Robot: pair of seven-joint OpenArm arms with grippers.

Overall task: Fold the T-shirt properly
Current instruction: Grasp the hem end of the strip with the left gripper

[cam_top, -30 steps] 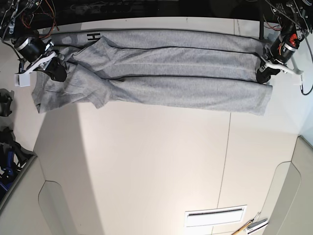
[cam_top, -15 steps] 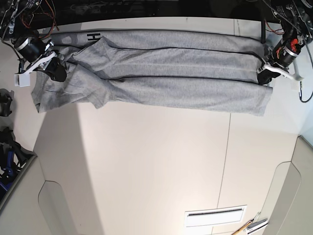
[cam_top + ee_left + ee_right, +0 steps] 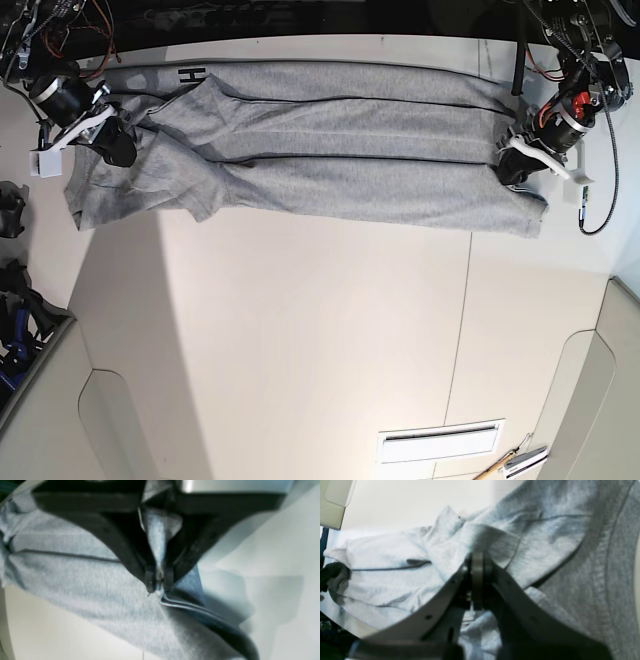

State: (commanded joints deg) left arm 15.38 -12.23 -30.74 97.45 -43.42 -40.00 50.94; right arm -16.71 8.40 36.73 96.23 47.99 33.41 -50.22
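Shifted inward since the earlier base frame, the left gripper (image 3: pixel 510 166) has drawn its end of the T-shirt (image 3: pixel 350 130) a little toward the shirt's middle, and the cloth under its tips now bunches slightly; the right gripper (image 3: pixel 122 151) keeps its place at the opposite end of the T-shirt. Across the far part of the table (image 3: pixel 300 330) lies the T-shirt, a long grey band with lengthwise folds, running between the two grippers. Its end by the right gripper is rumpled, with a loose flap spreading toward the near side of the band, and a bit of black lettering (image 3: pixel 191 74) shows on the far strip of the T-shirt near that end. In the left wrist view, the left gripper's fingers are closed on a pinched ridge of the T-shirt, with layered edges curling away beside the tips. The right gripper's fingers are together over the wrinkled part of the T-shirt; whether any cloth is caught between them, I cannot tell. On the near side of the T-shirt, well apart from it, a white rectangular piece (image 3: pixel 439 443) lies on the table, with a thin brush-like tool (image 3: pixel 503 459) just beside it
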